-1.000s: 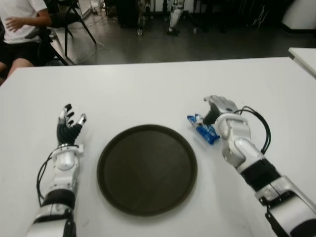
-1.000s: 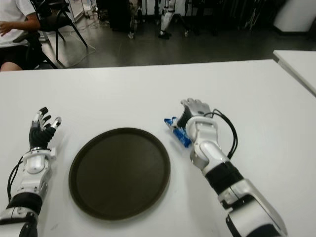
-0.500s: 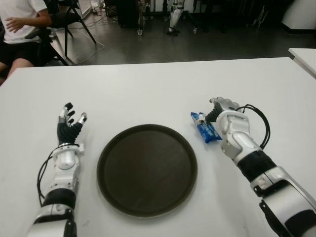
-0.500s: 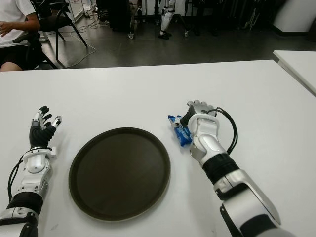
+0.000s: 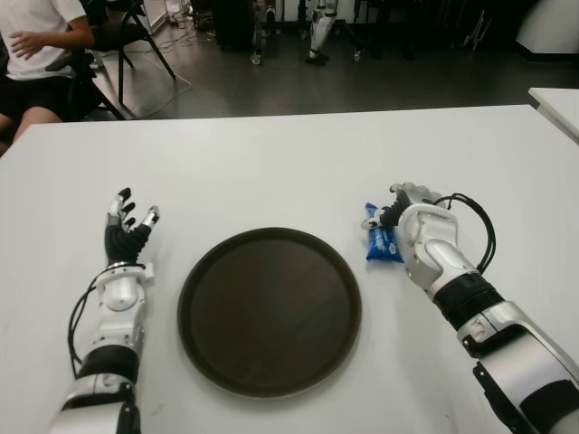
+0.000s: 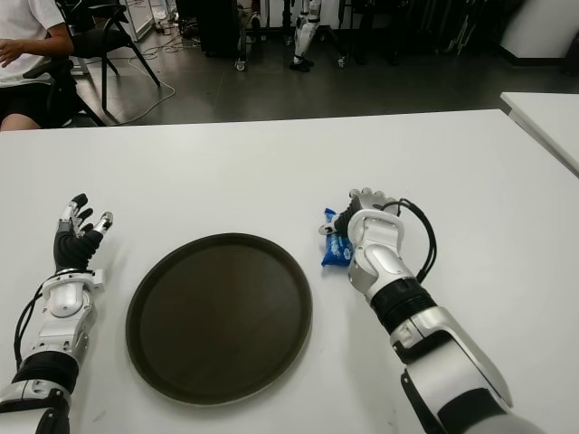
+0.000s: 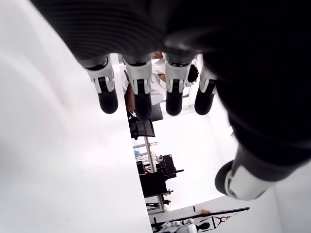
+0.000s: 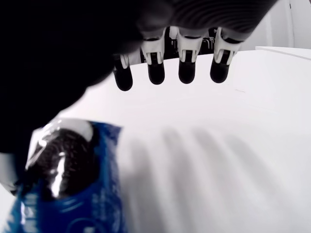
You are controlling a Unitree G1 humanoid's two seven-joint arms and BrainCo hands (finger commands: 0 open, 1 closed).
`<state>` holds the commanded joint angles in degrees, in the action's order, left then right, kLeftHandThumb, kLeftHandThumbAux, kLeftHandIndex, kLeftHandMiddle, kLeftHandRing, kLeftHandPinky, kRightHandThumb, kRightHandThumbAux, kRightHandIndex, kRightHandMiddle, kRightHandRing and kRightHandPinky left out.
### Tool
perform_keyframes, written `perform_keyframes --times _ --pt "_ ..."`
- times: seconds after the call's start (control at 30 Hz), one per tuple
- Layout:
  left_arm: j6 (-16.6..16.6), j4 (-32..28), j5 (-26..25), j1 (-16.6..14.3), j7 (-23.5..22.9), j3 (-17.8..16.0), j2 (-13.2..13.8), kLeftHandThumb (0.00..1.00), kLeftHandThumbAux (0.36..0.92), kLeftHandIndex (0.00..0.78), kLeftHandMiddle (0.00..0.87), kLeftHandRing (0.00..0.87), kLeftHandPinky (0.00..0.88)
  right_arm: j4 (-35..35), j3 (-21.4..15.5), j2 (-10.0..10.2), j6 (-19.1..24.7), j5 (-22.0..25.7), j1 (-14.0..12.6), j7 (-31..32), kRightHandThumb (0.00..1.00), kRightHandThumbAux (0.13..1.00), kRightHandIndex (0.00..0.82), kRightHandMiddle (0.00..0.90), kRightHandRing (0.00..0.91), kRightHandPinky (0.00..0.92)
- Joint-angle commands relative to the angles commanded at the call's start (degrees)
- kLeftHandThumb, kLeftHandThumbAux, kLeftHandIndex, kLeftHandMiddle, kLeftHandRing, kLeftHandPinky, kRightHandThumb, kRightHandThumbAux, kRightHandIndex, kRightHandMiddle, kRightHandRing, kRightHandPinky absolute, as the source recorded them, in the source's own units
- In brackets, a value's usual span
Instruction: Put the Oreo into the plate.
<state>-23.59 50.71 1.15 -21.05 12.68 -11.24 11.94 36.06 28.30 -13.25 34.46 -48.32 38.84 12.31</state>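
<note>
The Oreo pack [image 5: 382, 240], a small blue wrapper, lies flat on the white table [image 5: 271, 163] just to the right of the dark round plate [image 5: 270, 310], outside its rim. My right hand [image 5: 412, 206] sits against the pack's right side. In the right wrist view its fingers [image 8: 187, 68] are stretched out over bare table, and the Oreo pack [image 8: 68, 184] lies by the thumb side, not grasped. My left hand [image 5: 127, 226] shows to the left of the plate, fingers spread and holding nothing. The plate holds nothing.
A person [image 5: 36, 54] sits on a chair beyond the table's far left corner. A second white table [image 5: 556, 104] juts in at the right edge. Dark floor with stands and robot legs [image 5: 321, 32] lies behind the far edge.
The Oreo pack has turned from a slant to nearly straight and slid a little right, away from the plate. My right hand has shifted right with it. The left hand has stayed put.
</note>
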Motion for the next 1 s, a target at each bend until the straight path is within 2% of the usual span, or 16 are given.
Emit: perform_keyframes --times 0.27,0.53,0.7,1.0 --pt "-0.73 0.25 -0.13 0.07 -0.28 -0.11 -0.05 0.267 0.656 0.063 0.113 0.086 0.046 -0.56 1.88 -0.73 0.89 -0.76 0.47 2.64 0.0 0.503 0.147 0.063 0.007 0.0" --pt "-0.72 0.33 0.42 0.1 0.3 0.14 0.03 0.261 0.653 0.066 0.107 0.086 0.054 -2.55 3.05 -1.39 2.17 -1.09 0.44 5.03 0.0 0.509 0.131 0.073 0.029 0.0" --pt "-0.73 0.24 0.42 0.15 0.46 0.2 -0.04 0.259 0.667 0.058 0.095 0.071 0.046 -4.52 2.87 -1.81 2.16 -0.72 -0.24 4.97 0.0 0.507 0.158 0.104 0.043 0.0" --pt "-0.63 0.13 0.57 0.11 0.98 0.28 -0.18 0.264 0.666 0.064 0.119 0.094 0.055 -7.48 2.99 -2.61 1.69 -0.7 -1.02 5.39 0.0 0.508 0.183 0.14 0.077 0.0"
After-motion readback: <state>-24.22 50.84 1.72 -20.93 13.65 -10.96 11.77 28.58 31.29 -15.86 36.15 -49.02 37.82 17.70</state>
